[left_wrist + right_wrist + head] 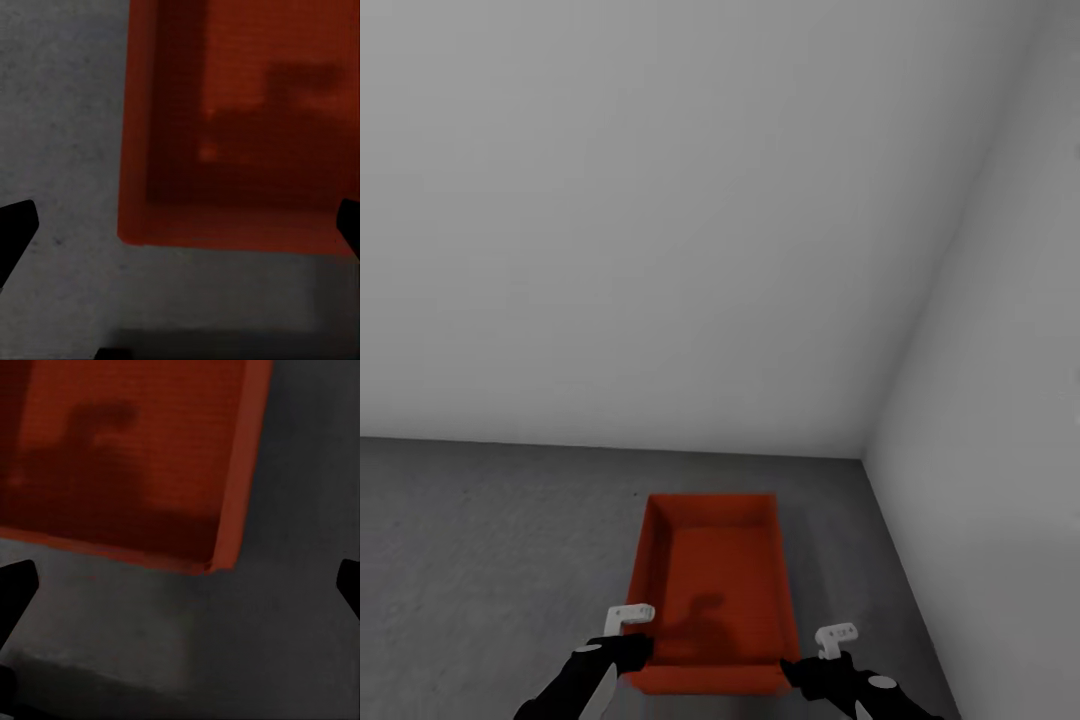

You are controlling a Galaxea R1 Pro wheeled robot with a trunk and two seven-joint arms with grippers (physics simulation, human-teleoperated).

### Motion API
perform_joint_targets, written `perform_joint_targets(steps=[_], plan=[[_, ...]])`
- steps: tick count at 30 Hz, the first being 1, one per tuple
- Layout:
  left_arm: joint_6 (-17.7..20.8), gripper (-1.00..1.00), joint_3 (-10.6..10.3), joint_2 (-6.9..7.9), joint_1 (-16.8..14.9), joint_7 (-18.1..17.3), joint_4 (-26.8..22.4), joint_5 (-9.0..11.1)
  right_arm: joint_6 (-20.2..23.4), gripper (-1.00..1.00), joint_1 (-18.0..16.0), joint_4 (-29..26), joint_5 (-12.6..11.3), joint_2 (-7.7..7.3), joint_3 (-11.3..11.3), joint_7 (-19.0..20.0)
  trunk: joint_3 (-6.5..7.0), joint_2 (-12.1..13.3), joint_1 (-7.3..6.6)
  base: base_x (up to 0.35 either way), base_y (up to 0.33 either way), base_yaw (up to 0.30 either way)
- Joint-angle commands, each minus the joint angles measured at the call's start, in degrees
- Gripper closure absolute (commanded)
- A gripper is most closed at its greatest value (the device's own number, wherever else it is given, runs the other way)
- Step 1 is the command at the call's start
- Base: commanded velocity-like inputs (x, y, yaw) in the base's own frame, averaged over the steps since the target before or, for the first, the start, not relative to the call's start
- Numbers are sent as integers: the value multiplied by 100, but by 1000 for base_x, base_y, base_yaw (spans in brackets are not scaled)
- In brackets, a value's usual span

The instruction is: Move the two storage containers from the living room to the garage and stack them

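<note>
A red-orange storage container (pixel 712 600) sits open side up on the dark grey concrete floor (pixel 490 540) of the garage, near the corner where two plain white-grey walls (pixel 660 220) meet. In the head view it lies low in the picture, at about 6 o'clock from the centre, its long axis running away from the robot, and its bottom is bare apart from a soft shadow. The corner of the walls stands at about 1 o'clock from the container, with a strip of floor between them.

The left gripper (pixel 622 655) hangs at the container's near left corner, at about 7 o'clock from the bin's middle, and the right gripper (pixel 822 668) at the near right corner, at about 5 o'clock. In the left wrist view the container (pixel 240 127) shows from above with its near corner on the speckled floor (pixel 60 112), and the gripper's dark fingertips (pixel 15 229) stand spread far to either edge of the picture with nothing between them. The right wrist view gives the same (mirrored): the container's (pixel 135 450) other near corner over the floor (pixel 300 607), the fingertips (pixel 15 585) spread wide and gripping nothing. Whether either gripper brushes the container's outer wall cannot be told.
</note>
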Motion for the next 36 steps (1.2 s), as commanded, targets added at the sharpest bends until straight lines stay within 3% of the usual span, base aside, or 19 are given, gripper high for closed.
perform_joint_targets(steps=[1,19,25,28,31,33,36], plan=[[27,-100,-41,5,-1,52,-11,61,-23,-100,-3,7,-14,-3,44,-5,14,39,-26,-318,0,0],[27,-100,-41,7,-1,52,-11,60,-23,-100,-3,6,-14,-3,44,-5,337,761,-422,-334,0,0],[-23,-100,-15,13,-1,52,-6,55,-23,-100,-4,8,-20,-3,44,-5,445,1002,-553,-81,0,0],[-359,-100,5,42,1,53,222,46,-22,-100,-2,12,-52,0,44,-8,499,1122,-619,-10,0,0],[-916,-100,18,79,2,67,978,44,-22,-100,1,40,-91,0,33,-43,553,1242,-685,-3,0,0],[-1487,-100,33,141,1,71,1637,43,-23,-100,4,204,-99,-14,28,-62,588,1322,-729,0,0,0],[-2013,-100,69,264,2,64,2320,50,-29,-100,13,482,-94,-36,27,-78,642,1443,-795,0,0,0]])
